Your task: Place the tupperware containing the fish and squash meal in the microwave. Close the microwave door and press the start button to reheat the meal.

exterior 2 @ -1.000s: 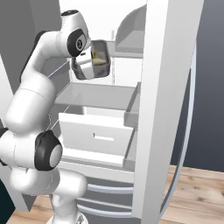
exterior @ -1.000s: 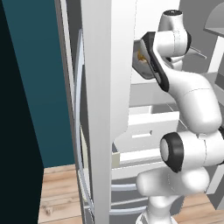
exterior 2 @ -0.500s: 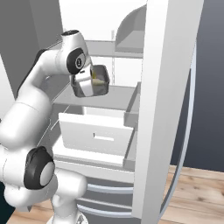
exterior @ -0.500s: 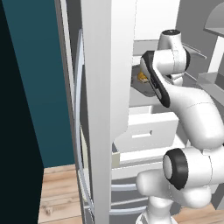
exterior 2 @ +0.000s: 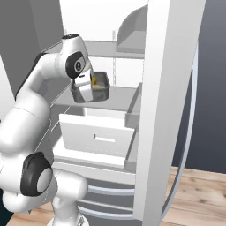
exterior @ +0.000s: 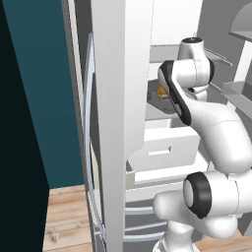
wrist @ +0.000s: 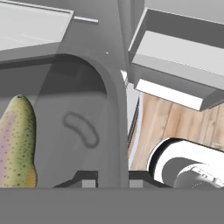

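My gripper [exterior 2: 86, 91] is shut on the rim of the tupperware [exterior 2: 100, 87], a clear-grey container held in the air in front of the open fridge's middle shelf, above the closed drawer. Yellow-orange food [exterior: 161, 91] shows through the tupperware's [exterior: 155, 94] wall in the left base view. In the hand view the tupperware's curved wall [wrist: 83, 131] runs up from my gripper [wrist: 113, 179], and a speckled fish [wrist: 17, 140] lies inside at the left. The microwave and its door are out of view.
A white fridge drawer [exterior 2: 98, 137] stands closed below the container. Grey shelves [exterior 2: 121, 93] lie behind it. The open fridge door [exterior 2: 170, 106] rises close on the right, and another white door panel [exterior: 118, 98] stands left of the arm. Wood floor [exterior 2: 198, 194] lies below.
The arm has lowered the tupperware from near the upper shelf to the middle shelf's height, still gripped. The fridge and drawer have not moved.
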